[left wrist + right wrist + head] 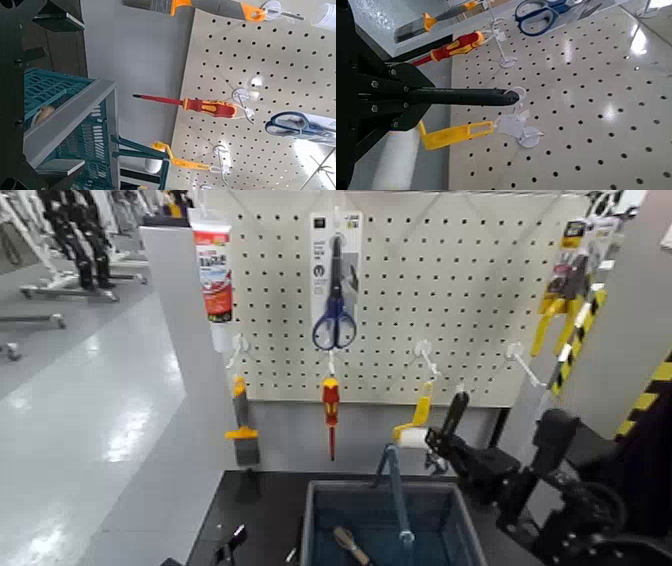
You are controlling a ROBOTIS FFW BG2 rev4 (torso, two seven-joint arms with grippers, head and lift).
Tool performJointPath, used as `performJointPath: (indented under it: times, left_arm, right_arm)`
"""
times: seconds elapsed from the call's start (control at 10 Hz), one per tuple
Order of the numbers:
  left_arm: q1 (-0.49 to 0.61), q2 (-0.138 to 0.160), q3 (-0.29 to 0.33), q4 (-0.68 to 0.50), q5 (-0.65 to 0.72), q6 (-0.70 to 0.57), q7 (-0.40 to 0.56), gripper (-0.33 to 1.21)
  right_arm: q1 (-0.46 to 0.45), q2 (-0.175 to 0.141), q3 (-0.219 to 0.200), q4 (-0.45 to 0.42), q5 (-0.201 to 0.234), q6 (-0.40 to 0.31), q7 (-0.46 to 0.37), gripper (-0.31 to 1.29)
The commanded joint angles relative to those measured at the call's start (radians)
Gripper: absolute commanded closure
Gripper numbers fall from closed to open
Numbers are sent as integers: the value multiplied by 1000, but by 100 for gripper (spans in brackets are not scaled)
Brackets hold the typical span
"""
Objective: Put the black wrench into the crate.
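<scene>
The black wrench (456, 412) stands upright in front of the pegboard, a white loop at its upper end. My right gripper (437, 440) is shut on its lower end, reaching in from the right. In the right wrist view the right gripper (425, 96) clamps the wrench (479, 96), whose tip carries a white loop (518, 95). The blue-grey crate (318, 520) with its blue handle bar (396, 490) sits below, at the table's front. My left gripper (230, 544) waits low, left of the crate, jaws apart and empty.
On the pegboard (480, 280) hang blue-handled scissors (334, 300), a red and yellow screwdriver (330, 412), an orange-handled scraper (243, 430), a yellow tool (417, 418), a tube (212, 270) and yellow-handled pliers (556, 305). A small tool (347, 541) lies in the crate.
</scene>
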Motion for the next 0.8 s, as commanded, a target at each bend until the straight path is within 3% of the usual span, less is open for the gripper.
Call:
performJointPath:
  times: [0.1, 0.4, 0.5, 0.6, 0.7, 0.8]
  left_arm:
    - [-7, 7, -7, 8, 2, -11, 0, 10]
    - [-7, 7, -9, 6, 2, -12, 0, 10]
    - [-7, 6, -7, 6, 1, -15, 0, 10]
    - [-7, 7, -9, 6, -1, -15, 0, 10]
    - [-7, 7, -9, 6, -1, -15, -2, 10]
    - [-7, 7, -9, 6, -1, -15, 0, 10]
  right_arm:
    - [50, 1, -13, 15, 17, 45, -19, 129]
    - [73, 5, -11, 80, 19, 69, -17, 129]
    - [74, 7, -14, 83, 17, 108, -19, 122]
    - [73, 7, -28, 84, 17, 164, -20, 72]
    - [73, 7, -30, 89, 13, 172, -19, 25]
    - [73, 8, -28, 89, 11, 167, -16, 7]
